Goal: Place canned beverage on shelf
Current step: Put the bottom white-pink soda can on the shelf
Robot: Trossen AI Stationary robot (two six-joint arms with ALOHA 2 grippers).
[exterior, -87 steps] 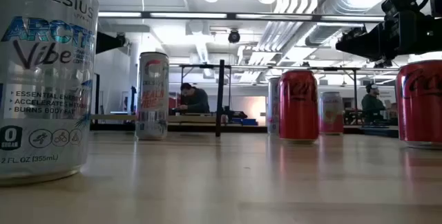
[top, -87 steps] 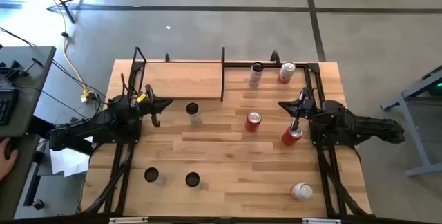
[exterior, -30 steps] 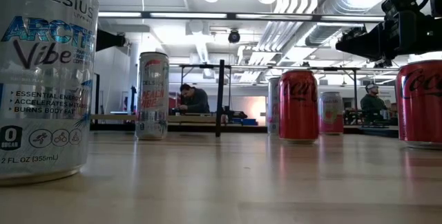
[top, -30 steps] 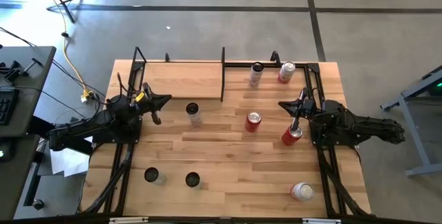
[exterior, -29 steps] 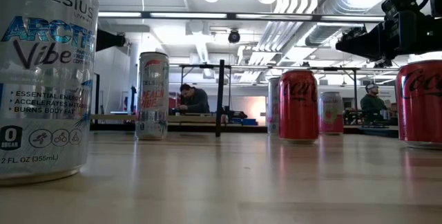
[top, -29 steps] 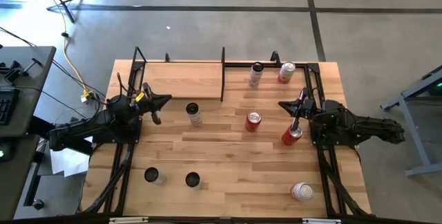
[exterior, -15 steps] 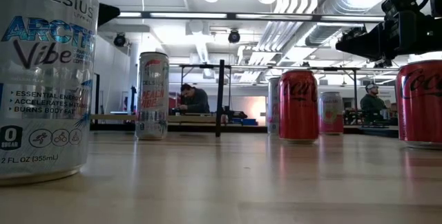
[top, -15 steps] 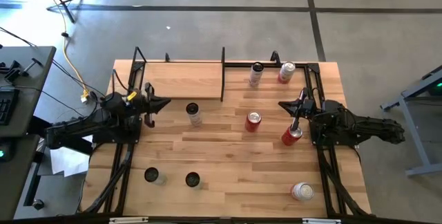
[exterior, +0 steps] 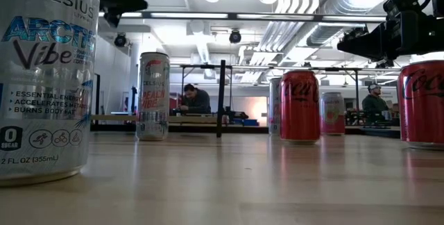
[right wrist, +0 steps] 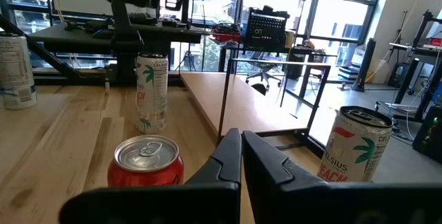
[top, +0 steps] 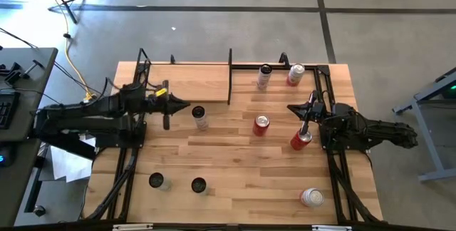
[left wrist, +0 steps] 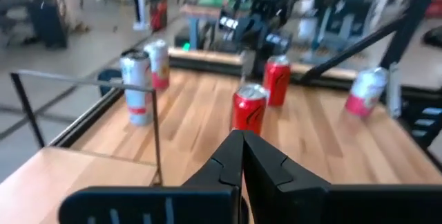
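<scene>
The bench (top: 235, 160) is a light wood-plank top with black framing along its left and right edges.

The shelf (top: 189, 81) is a rectangular light-wood board with thin black upright frames at both ends. It lies along the far edge of the bench, on the left half. No can rests on the board.

The left arm (top: 85, 113) reaches in from the bench's left side. The left hand (top: 184, 107) hangs above the bench just in front of the shelf's near edge, its fingers closed together on nothing, as the left wrist view confirms.

The right arm (top: 363, 127) rests at the right edge of the bench. The right hand (top: 293, 109) points toward the centre, fingers likewise pressed together and empty.

Canned beverages, all upright except where noted:
- Slim white can (top: 200, 117), black top, just beside the left hand's tip and near the shelf's front edge. Lettering reads "Celsius" in the low view.
- Red can (top: 261, 125), mid-bench, between the two hands.
- Red can (top: 301, 139), directly beside the right hand, toward the near edge.
- Slim can (top: 264, 76) and pink-and-white can (top: 295, 75), at the far edge, right of the shelf's right upright.
- Two slim cans (top: 156, 181) and (top: 199, 186), near the front left.
- Pale can (top: 311, 197), front right; whether it is upright or lying cannot be determined.
</scene>
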